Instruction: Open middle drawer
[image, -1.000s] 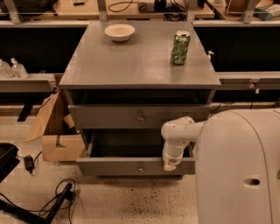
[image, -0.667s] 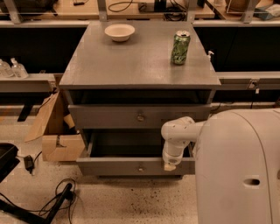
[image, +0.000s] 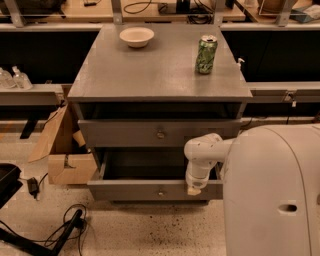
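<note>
The middle drawer (image: 135, 190) is a wide grey drawer with a small round knob (image: 161, 192). It stands pulled out from the grey cabinet (image: 150, 75), and its plain grey inside (image: 145, 165) shows. Above it is the taller-fronted drawer (image: 125, 133) with a bigger knob (image: 160, 134), pushed in. The lowest drawer is the open one. My white arm (image: 200, 150) reaches down from the right. My gripper (image: 193, 189) is at the top edge of the middle drawer's front, right of the knob.
A white bowl (image: 136, 36) and a green can (image: 206, 54) stand on the cabinet top. An open cardboard box (image: 65, 155) is on the floor at the left. Black cables (image: 60, 230) lie at the front left. My white body (image: 272, 195) fills the right.
</note>
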